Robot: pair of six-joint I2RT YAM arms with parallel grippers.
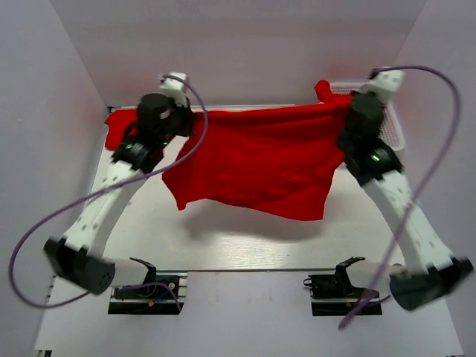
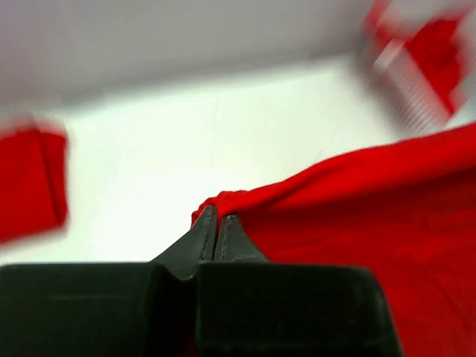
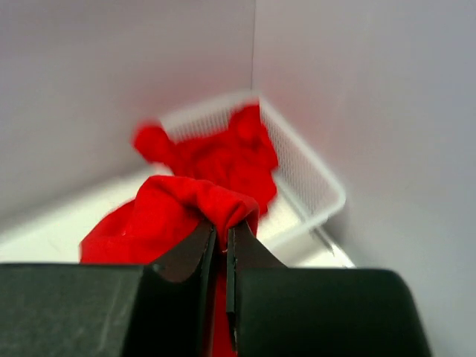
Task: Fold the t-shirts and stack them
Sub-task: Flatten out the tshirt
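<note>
Two sets of jaws are closed on one red t-shirt (image 1: 260,160): the left jaws are pinched on a bunched edge, and the right jaws are clamped on a gathered fold at the opposite end. The garment is thereby held stretched between the jaws and draped below them. A shadow is cast on the worktop (image 1: 245,245) beneath, so it is judged to be lifted clear, presumably so that it can be pulled flat and laid down for folding. One further red garment (image 1: 117,128) is seen on the worktop just left of the left jaws; it is taken to be the start of the stack, though its folds cannot be made out. Just beyond the right jaws, one white mesh basket (image 3: 312,186) is set in the corner, kept within reach as the supply. Red fabric (image 3: 223,152) is heaped in it, but the number of shirts there cannot be counted.
</note>
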